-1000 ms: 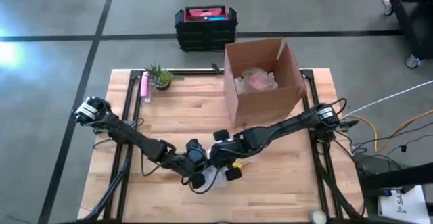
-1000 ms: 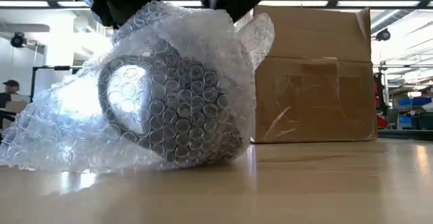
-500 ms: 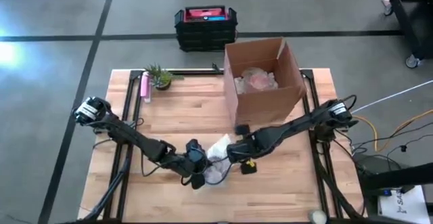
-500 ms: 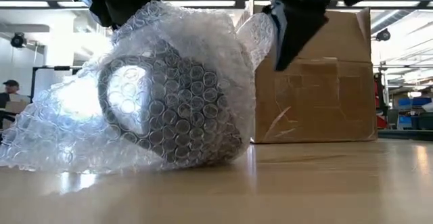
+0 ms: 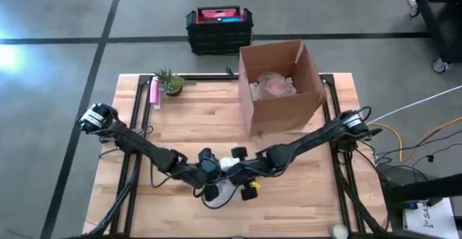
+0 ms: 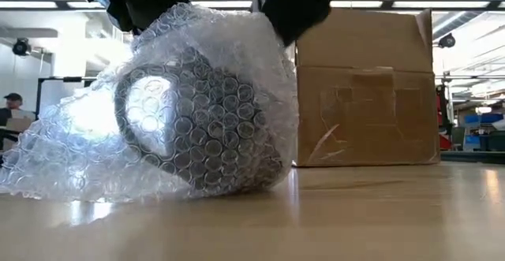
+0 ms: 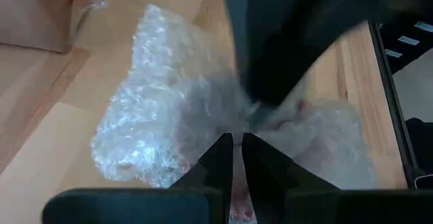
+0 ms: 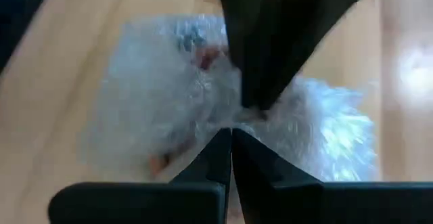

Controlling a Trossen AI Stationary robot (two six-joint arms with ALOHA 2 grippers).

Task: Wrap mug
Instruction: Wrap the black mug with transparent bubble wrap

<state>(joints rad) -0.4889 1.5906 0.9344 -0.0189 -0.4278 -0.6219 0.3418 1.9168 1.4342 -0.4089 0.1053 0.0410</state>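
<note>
A dark mug (image 6: 197, 123) lies on its side on the wooden table (image 5: 303, 196), bundled in clear bubble wrap (image 6: 87, 151); a loose skirt of wrap spreads onto the table beside it. In the high view the bundle (image 5: 225, 181) sits near the table's front middle, between both arms. My left gripper (image 7: 237, 149) is shut on the wrap at the bundle's top left (image 6: 134, 5). My right gripper (image 8: 231, 139) is shut at the bundle's top right (image 6: 292, 13), tip to tip with the left one. My left gripper pinches a gather of bubble wrap (image 7: 223, 119) on top of the bundle between its two fingers, slanting down from the table's left. The bundle rests on the table. My right gripper pinches the wrap's puckered top (image 8: 223, 119) at its fingertips, slanting down from the table's right. How many layers it has is hidden by the fingers.
An open cardboard box (image 5: 281, 87) holding a wrapped item stands behind the bundle at the back right. A small potted plant (image 5: 170, 81) and a pink object (image 5: 154, 92) sit at the far left. A black crate (image 5: 219, 28) lies on the floor beyond. Bare wood lies to the front right.
My right gripper drew away toward the table's right edge, then came back to the bundle's top. The wrap flap that stood up at the bundle's right is now folded down under that gripper. The mug and my left gripper have stayed put.
</note>
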